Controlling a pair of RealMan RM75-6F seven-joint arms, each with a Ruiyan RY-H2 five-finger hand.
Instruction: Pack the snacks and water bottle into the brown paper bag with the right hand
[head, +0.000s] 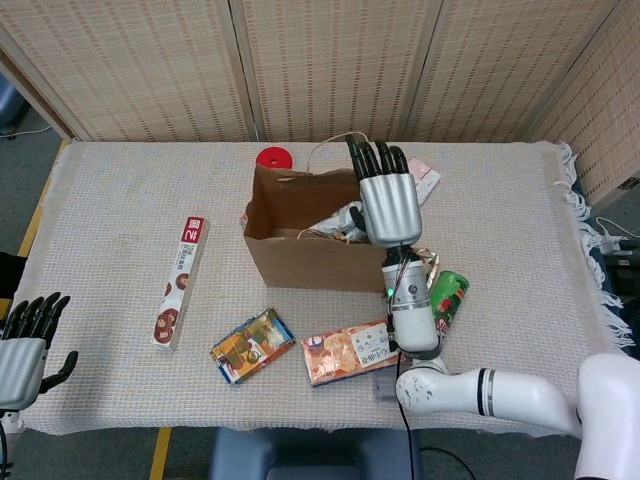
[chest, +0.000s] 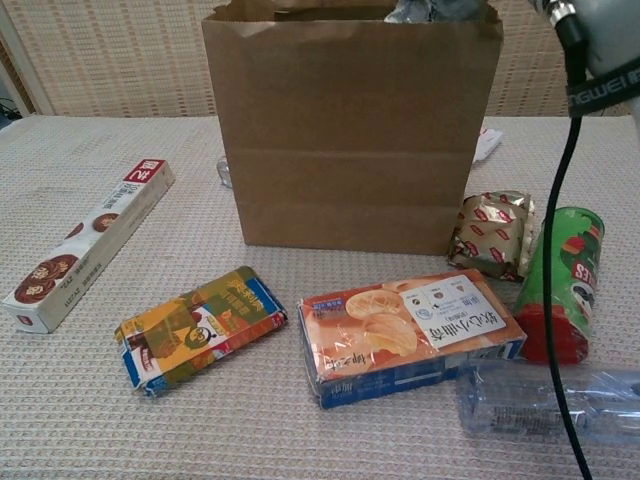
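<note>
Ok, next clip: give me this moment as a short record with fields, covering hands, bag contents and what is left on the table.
right hand: over the bag's open top, fingers extended, holding nothing
left hand: at the table's near left edge, idle, fingers apart
brown paper bag: upright, open
in bag: silver snack packet
unpacked: long box, yellow pack, orange box, gold packet, green can, water bottle

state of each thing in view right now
brown paper bag: upright, open, silver snack pack inside
right hand: fingers extended over bag, empty
left hand: open, idle
green chip can: lying down
water bottle: lying down
orange biscuit box: flat
</note>
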